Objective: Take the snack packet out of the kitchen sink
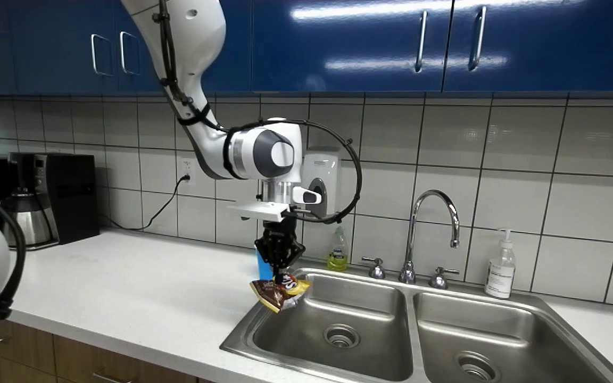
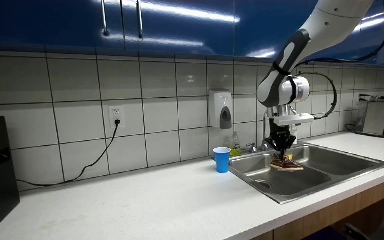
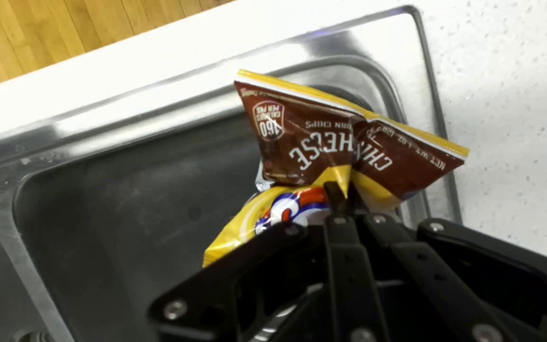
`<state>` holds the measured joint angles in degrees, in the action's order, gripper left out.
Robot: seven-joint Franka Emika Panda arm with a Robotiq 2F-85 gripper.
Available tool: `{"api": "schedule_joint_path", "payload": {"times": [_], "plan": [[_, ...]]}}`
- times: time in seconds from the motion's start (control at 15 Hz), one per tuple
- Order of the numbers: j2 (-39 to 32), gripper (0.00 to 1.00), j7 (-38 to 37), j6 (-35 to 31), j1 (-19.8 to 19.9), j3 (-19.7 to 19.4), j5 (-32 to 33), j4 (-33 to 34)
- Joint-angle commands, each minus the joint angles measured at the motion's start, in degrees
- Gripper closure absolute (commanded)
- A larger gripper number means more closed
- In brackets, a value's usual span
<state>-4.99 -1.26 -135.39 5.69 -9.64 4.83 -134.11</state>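
Note:
The snack packet, brown, yellow and red, hangs creased from my gripper. It shows in both exterior views (image 1: 268, 292) (image 2: 287, 164) and in the wrist view (image 3: 297, 142). My gripper (image 1: 280, 275) (image 2: 281, 155) (image 3: 344, 197) is shut on the packet's middle and points down. The fingertips are partly hidden by folds of the packet. The packet is held in the air above the steel kitchen sink (image 1: 370, 332) (image 2: 300, 186) (image 3: 126, 218). In the wrist view it is over one basin's end, and its brown part reaches over the rim beside the white counter.
A blue cup (image 2: 222, 161) stands on the counter (image 2: 145, 200) beside the sink, partly hidden behind the gripper in an exterior view (image 1: 264, 265). The faucet (image 1: 410, 239), a dish soap bottle (image 1: 338, 252) and a pump bottle (image 1: 500, 268) stand behind the basins. Blue cabinets (image 1: 349, 48) hang above.

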Motion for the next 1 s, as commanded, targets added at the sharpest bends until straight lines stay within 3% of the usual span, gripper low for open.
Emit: {"api": "schedule_joint_path", "payload": {"times": [0.0,0.4,0.93], "plan": [[4.10,1.00,-0.69,0.13,-1.55,2.70,1.66,-4.64],[3.56,1.00,-1.14,-0.68,-4.28,6.14,0.45,-7.14],[2.08,0.99,-0.08,-0.12,-4.84,6.97,0.16,-6.86]]}}
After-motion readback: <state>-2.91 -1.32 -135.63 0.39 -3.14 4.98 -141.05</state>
